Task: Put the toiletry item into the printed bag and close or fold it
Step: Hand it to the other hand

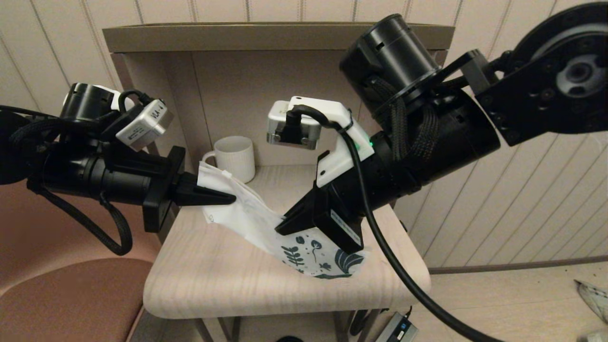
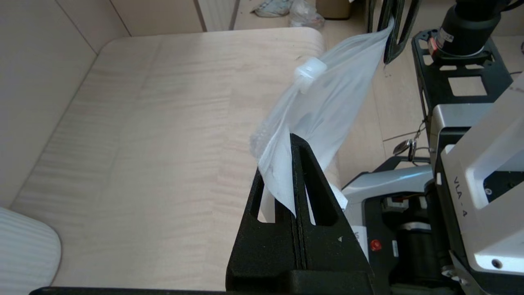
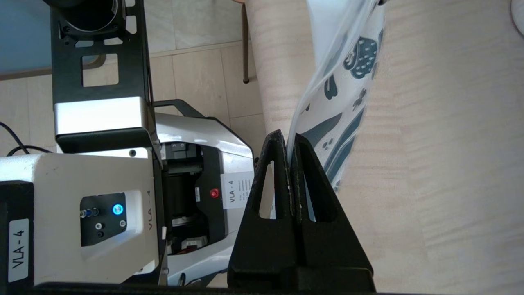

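Observation:
The printed bag (image 1: 256,219) hangs stretched above the table between both grippers. My left gripper (image 1: 232,200) is shut on its plain white end (image 2: 327,106), near the mug. My right gripper (image 1: 281,229) is shut on the edge near the teal leaf prints (image 3: 348,82), toward the table's front. In the wrist views, my left gripper (image 2: 292,139) and right gripper (image 3: 288,137) each have thin film pinched between closed jaws. A small white knob (image 2: 310,73) sits on the bag's upper edge; I cannot tell if it belongs to the toiletry item, whose tube is otherwise not visible.
A white ribbed mug (image 1: 235,156) stands at the back of the pale wooden table (image 1: 213,270), close behind the left gripper. Cabinet walls enclose the back and left side. A brown seat (image 1: 71,299) lies left of the table.

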Tool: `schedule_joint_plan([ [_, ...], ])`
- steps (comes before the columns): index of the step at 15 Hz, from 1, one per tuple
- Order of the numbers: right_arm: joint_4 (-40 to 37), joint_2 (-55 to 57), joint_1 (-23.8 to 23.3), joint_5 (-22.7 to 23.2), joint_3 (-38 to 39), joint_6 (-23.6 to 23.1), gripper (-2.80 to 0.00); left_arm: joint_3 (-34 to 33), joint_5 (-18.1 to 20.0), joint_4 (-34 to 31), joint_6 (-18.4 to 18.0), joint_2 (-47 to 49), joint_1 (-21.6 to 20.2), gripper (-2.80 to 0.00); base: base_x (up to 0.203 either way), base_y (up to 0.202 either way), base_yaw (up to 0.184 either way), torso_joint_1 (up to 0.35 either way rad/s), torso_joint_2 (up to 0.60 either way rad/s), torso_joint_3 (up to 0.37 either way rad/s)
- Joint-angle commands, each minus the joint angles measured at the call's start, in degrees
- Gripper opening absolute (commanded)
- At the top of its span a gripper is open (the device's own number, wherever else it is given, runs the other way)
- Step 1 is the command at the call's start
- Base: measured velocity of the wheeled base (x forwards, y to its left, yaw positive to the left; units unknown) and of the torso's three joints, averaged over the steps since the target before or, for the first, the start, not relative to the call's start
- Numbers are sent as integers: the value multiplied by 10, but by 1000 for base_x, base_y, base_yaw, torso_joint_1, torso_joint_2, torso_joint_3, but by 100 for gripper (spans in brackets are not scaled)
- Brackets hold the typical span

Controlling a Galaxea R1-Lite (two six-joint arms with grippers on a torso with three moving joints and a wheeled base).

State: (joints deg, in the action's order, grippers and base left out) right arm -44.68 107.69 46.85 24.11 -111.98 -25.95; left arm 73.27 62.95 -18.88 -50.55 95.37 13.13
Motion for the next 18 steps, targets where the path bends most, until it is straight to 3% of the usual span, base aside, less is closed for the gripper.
schedule_joint_plan([
  [1, -1, 2, 2, 1, 0, -1, -280, -2, 3, 0, -2, -1, 0, 0, 0, 0, 0, 0, 0, 0],
  [11, 15, 10, 11, 2, -1, -1, -280, -7, 5, 3, -5, -11, -6, 0, 0, 0, 0, 0, 0, 0],
  [18, 0, 9, 10, 5, 0, -3, -280, -17, 0, 3, -59, -14, -15, 0, 0, 0, 0, 0, 0, 0],
])
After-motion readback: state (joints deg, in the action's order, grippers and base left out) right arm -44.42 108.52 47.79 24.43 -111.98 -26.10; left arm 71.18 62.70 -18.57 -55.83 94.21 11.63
